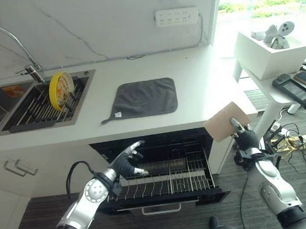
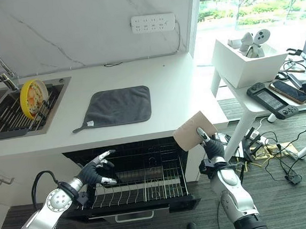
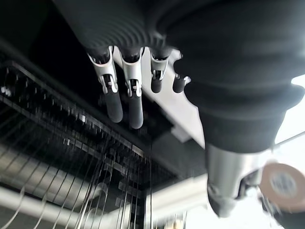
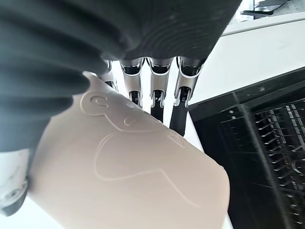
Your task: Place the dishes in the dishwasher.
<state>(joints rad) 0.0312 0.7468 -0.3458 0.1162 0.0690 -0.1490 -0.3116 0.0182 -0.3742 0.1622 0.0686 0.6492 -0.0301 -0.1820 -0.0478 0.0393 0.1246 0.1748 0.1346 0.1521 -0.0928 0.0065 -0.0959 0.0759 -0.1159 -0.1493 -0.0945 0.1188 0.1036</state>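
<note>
up close, right hand grips beige plate with an embossed outline

Marble wall behind white counter; bright window; grey floor.

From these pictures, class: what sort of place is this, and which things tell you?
Most likely a home kitchen: a sink with a tap set in a white counter, and an open dishwasher beneath. The right hand holds a beige dish.
</note>
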